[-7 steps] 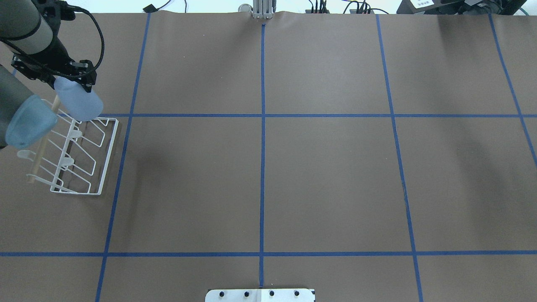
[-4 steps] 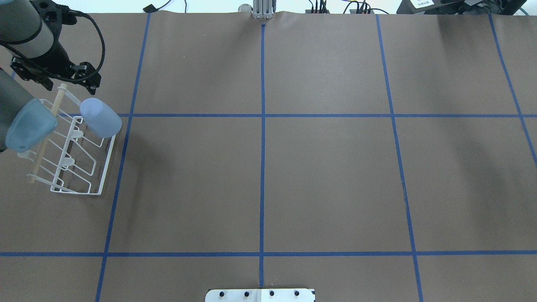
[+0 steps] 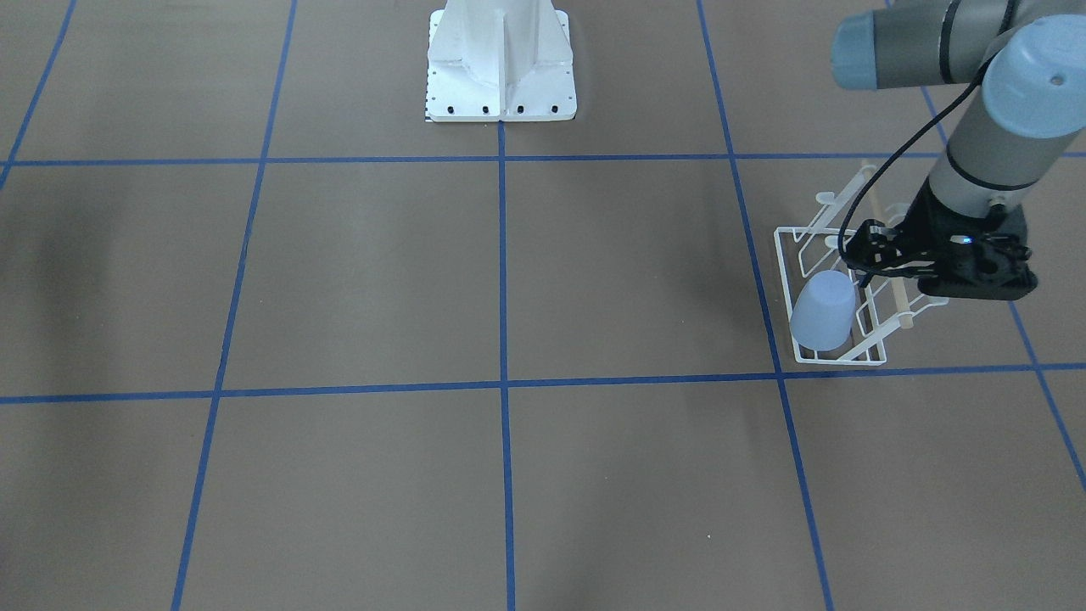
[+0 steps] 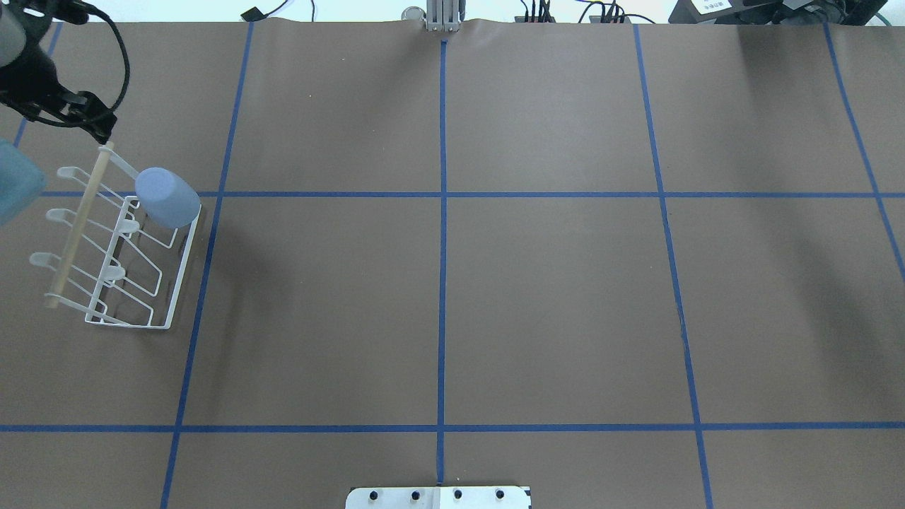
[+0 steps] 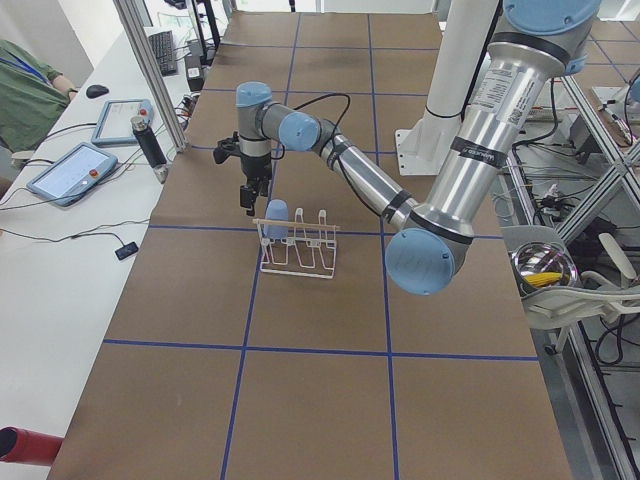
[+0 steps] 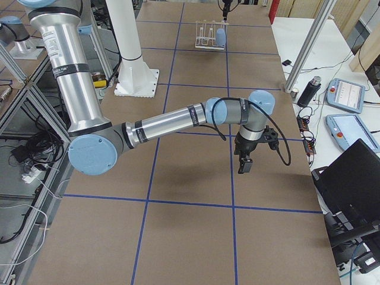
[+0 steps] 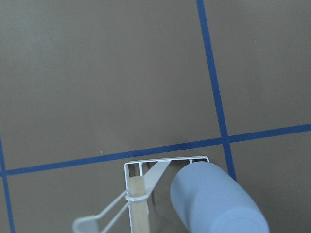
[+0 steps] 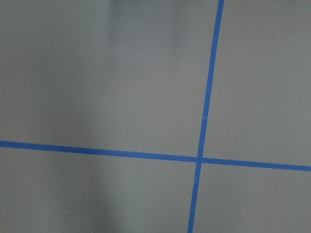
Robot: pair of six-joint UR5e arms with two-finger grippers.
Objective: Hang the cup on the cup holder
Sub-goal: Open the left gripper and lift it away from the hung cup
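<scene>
The light blue cup (image 4: pixel 167 197) sits upside down and tilted on the end prong of the white wire cup holder (image 4: pixel 183 268), at the table's far left. It also shows in the front view (image 3: pixel 823 310) and the left wrist view (image 7: pixel 216 201). The holder's wooden bar (image 4: pixel 78 226) runs along its outer side. My left gripper (image 4: pixel 99 127) is open and empty, above the far end of the bar; in the front view (image 3: pixel 859 259) it is beside the rack. My right gripper (image 6: pixel 245 165) hangs over bare table; it is open.
Blue tape lines divide the brown table into squares. The robot's white base (image 3: pixel 501 68) stands at the middle of the near edge. Tablets (image 5: pixel 70 170) and a person's arm lie beyond the table's far side. A metal bowl (image 5: pixel 540 268) sits off the table behind the robot.
The left gripper let go of the cup, which settled on the rack's end prong. The gripper then drew back to the left and farther away.
</scene>
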